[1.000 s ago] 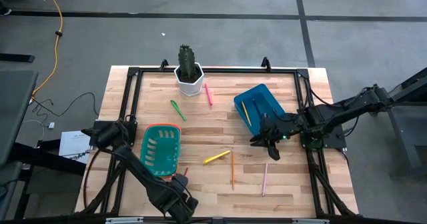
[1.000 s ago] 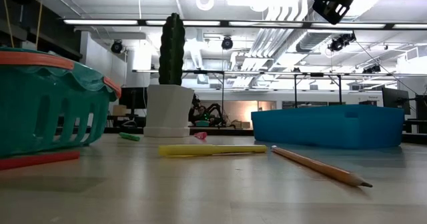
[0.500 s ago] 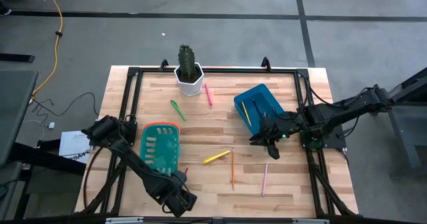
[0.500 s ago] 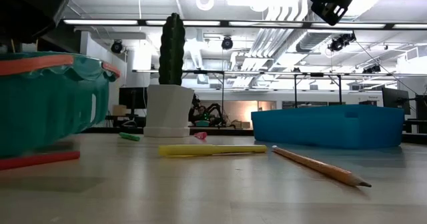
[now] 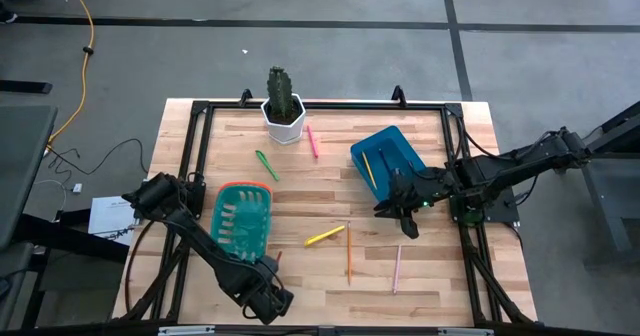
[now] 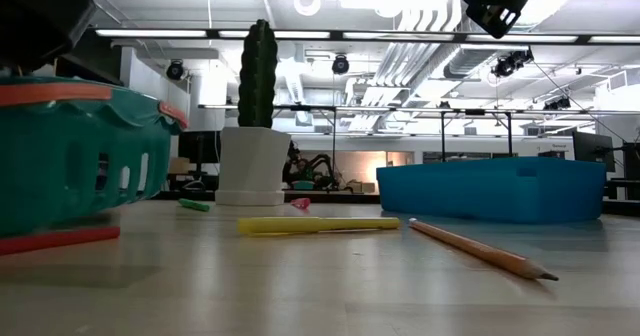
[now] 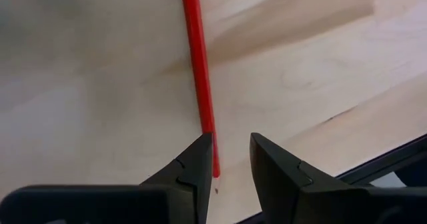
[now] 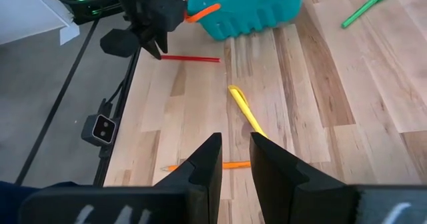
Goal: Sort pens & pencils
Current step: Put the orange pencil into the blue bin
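My left gripper (image 5: 268,298) is open, low over the table's near edge. The tip of a red pencil (image 7: 200,77) lies right at its fingertips (image 7: 230,164); the pencil (image 5: 277,261) runs toward the teal basket (image 5: 240,221). I cannot tell whether the fingers touch it. My right gripper (image 5: 400,214) hovers open and empty near the blue bin (image 5: 388,156), which holds two pencils. A yellow pen (image 5: 323,236), an orange pencil (image 5: 348,253) and a salmon pencil (image 5: 396,268) lie flat mid-table. A green pen (image 5: 266,164) and a pink pen (image 5: 312,141) lie farther back.
A cactus in a white pot (image 5: 283,106) stands at the far edge. A black frame (image 5: 320,106) runs around the table top. The basket (image 6: 80,156) stands close to my left arm. Bare wood lies between the basket and the bin.
My left arm has shifted, and its gripper has come down a little. The teal basket has rocked or turned slightly beside the arm. My right gripper has kept still.
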### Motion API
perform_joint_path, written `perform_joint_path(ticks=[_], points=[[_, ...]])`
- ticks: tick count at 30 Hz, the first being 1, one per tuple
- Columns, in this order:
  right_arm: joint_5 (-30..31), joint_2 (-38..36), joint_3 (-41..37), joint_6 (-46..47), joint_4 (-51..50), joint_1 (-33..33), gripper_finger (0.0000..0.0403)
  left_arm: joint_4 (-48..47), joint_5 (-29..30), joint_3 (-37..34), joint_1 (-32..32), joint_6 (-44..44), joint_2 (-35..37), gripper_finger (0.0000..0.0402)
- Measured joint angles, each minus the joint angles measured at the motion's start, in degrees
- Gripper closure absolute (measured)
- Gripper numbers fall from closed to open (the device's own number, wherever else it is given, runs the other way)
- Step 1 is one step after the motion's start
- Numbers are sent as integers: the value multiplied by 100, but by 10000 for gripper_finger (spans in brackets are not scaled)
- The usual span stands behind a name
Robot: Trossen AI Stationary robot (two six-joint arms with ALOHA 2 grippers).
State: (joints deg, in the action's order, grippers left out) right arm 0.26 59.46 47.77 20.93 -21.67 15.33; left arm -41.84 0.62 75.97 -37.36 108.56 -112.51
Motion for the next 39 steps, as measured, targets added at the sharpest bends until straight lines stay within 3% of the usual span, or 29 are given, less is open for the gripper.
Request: perform_joint_path(ticks=[9, 29, 39], points=[[14, 0, 0, 0, 0, 0, 334, -768, 94, 424, -13, -11, -7, 314], [17, 0, 0, 0, -1, 0, 334, -687, 130, 434, -13, -11, -37, 314], [14, 0, 0, 0, -7, 2, 334, -809, 727, 770, -15, -444, -33, 314]])
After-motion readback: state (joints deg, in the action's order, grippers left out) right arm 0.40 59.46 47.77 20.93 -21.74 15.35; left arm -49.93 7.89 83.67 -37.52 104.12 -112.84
